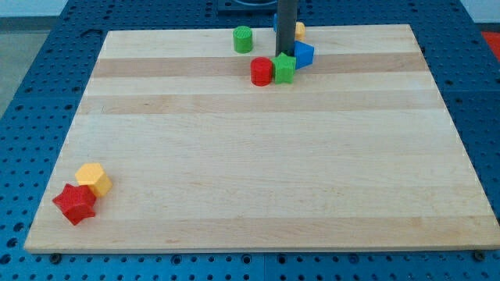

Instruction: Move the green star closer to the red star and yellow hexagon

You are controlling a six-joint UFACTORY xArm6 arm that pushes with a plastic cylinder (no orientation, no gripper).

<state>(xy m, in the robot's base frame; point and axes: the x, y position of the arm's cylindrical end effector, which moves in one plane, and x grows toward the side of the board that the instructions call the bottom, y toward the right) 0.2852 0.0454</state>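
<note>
The green star (pixel 284 69) sits near the view's top centre, touching a red round block (pixel 262 71) on its left. My tip (pixel 285 56) is right at the star's top side, between it and a blue block (pixel 303 55). The red star (pixel 75 204) and the yellow hexagon (pixel 94 179) lie side by side, touching, at the view's bottom left corner of the wooden board (pixel 258 172), far from the green star.
A green cylinder (pixel 243 39) stands at the view's top, left of the rod. A yellow block (pixel 300 30) is partly hidden behind the rod. A blue perforated table (pixel 31 94) surrounds the board.
</note>
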